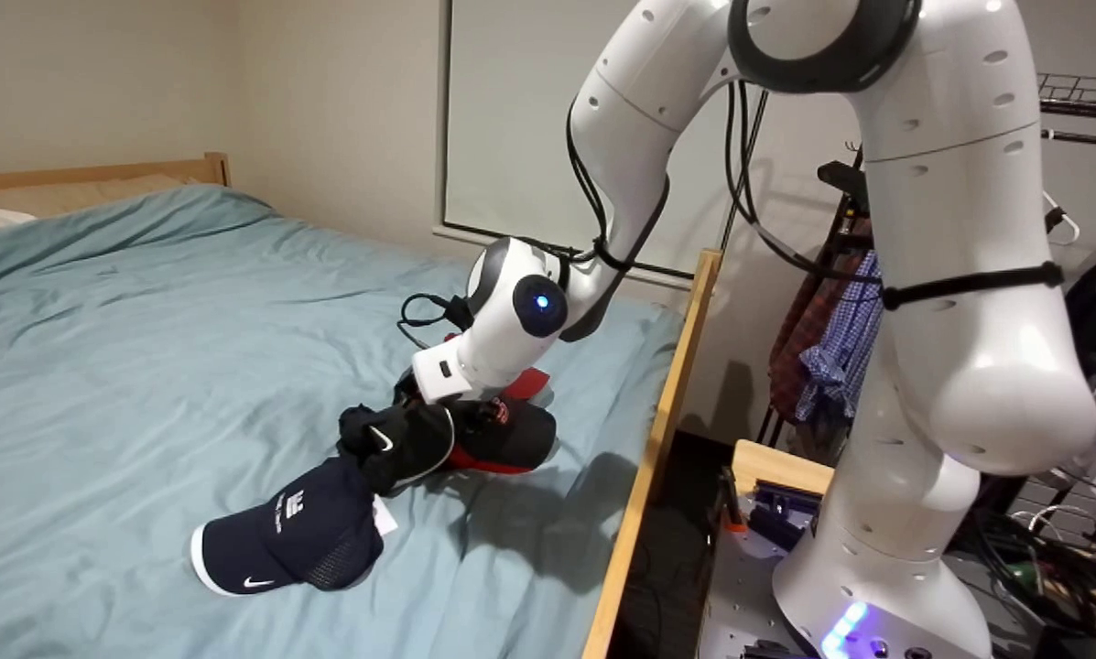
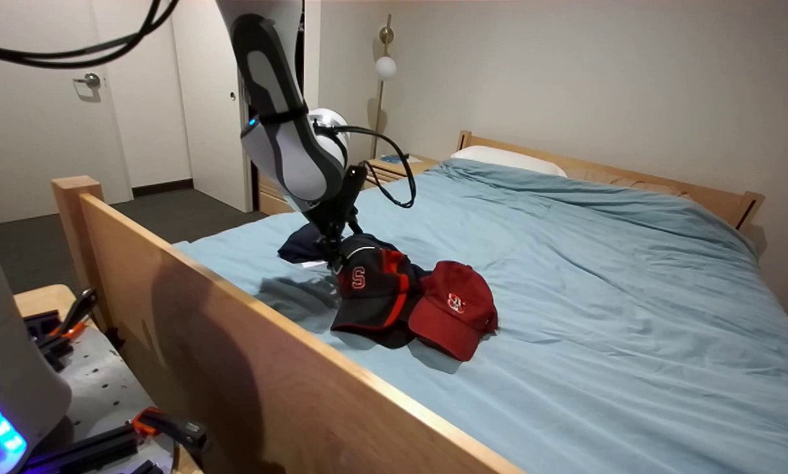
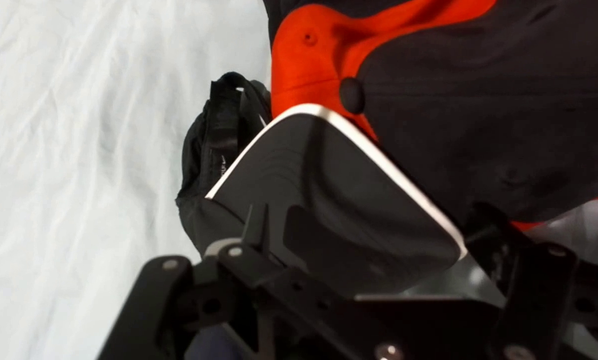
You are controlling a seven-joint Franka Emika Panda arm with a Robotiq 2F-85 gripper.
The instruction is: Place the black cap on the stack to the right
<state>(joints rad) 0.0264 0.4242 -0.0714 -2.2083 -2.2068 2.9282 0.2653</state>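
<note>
The tool (image 3: 368, 215) is released: in the wrist view its jaws stand wide apart, with the brim of the black cap (image 3: 323, 165) spread between them. Whether either side touches the fabric cannot be told. In an exterior view the black cap lies on the blue-sheeted worktop (image 1: 190, 366), just left of the stack (image 1: 520, 435); its white-edged brim faces the stack, and a white swoosh shows on it. Contact between brim and stack is unclear. On top of the stack sits a black-and-red crown marked with an S, and a second dark brim shows beneath. A red cap (image 2: 456, 306) with a front badge rests just right of the stack. A navy cap (image 1: 282, 531) with white lettering lies left of the black cap and nearer. The white arm (image 1: 621, 156) reaches in from the right, and a wooden rail (image 1: 652, 458) borders the worktop on that side.
</note>
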